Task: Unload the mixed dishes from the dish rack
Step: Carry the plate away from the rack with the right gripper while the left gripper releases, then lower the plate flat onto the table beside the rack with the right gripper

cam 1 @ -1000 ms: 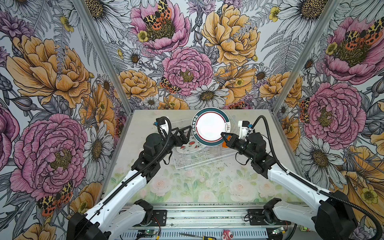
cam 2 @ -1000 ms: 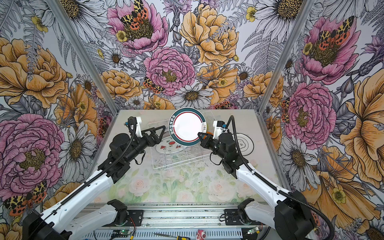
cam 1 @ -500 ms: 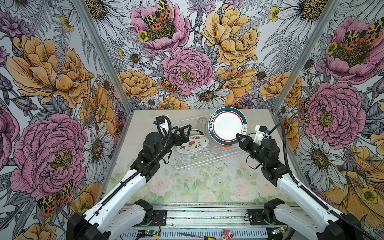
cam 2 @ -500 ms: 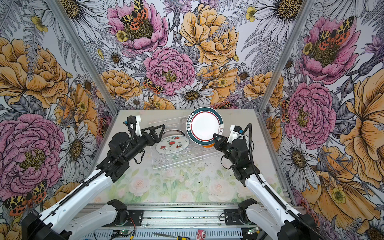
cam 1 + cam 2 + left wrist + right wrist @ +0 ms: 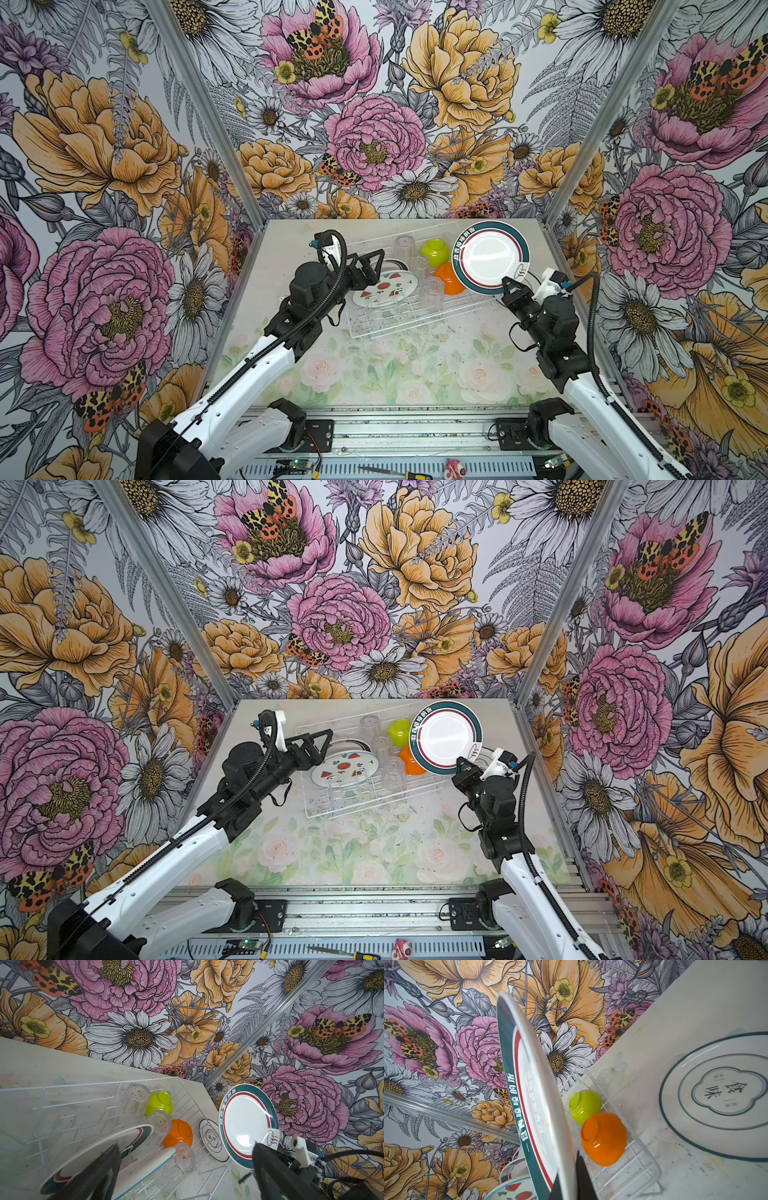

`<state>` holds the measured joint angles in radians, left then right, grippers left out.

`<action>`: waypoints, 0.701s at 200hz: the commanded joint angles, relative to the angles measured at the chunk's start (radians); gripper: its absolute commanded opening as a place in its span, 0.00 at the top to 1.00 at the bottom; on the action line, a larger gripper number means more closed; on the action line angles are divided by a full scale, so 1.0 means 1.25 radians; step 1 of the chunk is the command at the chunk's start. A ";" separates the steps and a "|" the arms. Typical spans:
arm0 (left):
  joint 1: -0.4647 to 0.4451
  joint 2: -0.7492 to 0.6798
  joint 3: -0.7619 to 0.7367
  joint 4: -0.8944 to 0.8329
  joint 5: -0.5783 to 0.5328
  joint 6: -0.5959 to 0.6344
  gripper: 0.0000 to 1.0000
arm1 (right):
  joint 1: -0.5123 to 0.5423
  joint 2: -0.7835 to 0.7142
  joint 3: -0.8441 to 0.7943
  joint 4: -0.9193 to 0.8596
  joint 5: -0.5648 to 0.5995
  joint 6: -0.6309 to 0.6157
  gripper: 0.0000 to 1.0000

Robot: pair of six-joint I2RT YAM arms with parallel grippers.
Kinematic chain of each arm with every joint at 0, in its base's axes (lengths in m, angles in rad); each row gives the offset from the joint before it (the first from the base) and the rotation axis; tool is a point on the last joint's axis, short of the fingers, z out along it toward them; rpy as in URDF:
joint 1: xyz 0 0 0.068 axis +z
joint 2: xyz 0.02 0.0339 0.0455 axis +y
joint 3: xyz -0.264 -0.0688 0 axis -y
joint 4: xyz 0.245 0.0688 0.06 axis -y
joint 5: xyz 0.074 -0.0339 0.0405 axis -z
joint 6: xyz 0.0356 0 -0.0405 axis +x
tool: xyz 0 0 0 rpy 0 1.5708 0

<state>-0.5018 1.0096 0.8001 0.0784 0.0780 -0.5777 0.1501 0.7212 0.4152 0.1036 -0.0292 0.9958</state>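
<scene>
Floral walls (image 5: 374,124) ring your table (image 5: 415,374). Your plate (image 5: 490,257), clamped by its lower rim in the right gripper (image 5: 508,284), has swung right, above the rack's (image 5: 415,328) end; set it by the other plate (image 5: 720,1095). Your left gripper (image 5: 374,270) gapes beside the watermelon plate (image 5: 384,286).

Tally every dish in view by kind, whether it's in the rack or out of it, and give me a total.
Plates: 4 (held banded plate, watermelon plate, racked banded plate, teal-lined plate)
Clear tumblers: 3
Bowls: 2 (lime-green bowl, orange bowl)
Total: 9
</scene>
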 commanded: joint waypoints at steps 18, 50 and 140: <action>-0.015 0.004 0.018 0.001 -0.001 -0.007 0.01 | -0.088 -0.006 0.003 0.031 -0.020 0.052 1.00; -0.016 -0.001 0.002 -0.001 -0.012 -0.013 0.01 | -0.129 -0.005 0.005 0.030 -0.031 0.066 1.00; -0.016 -0.010 -0.019 -0.005 -0.013 -0.018 0.01 | -0.159 -0.006 -0.002 -0.015 0.037 0.073 1.00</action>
<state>-0.5152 1.0115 0.7956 0.0753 0.0772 -0.5835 -0.0410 0.7250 0.4076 0.0570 -0.0158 1.0698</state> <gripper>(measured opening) 0.986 0.082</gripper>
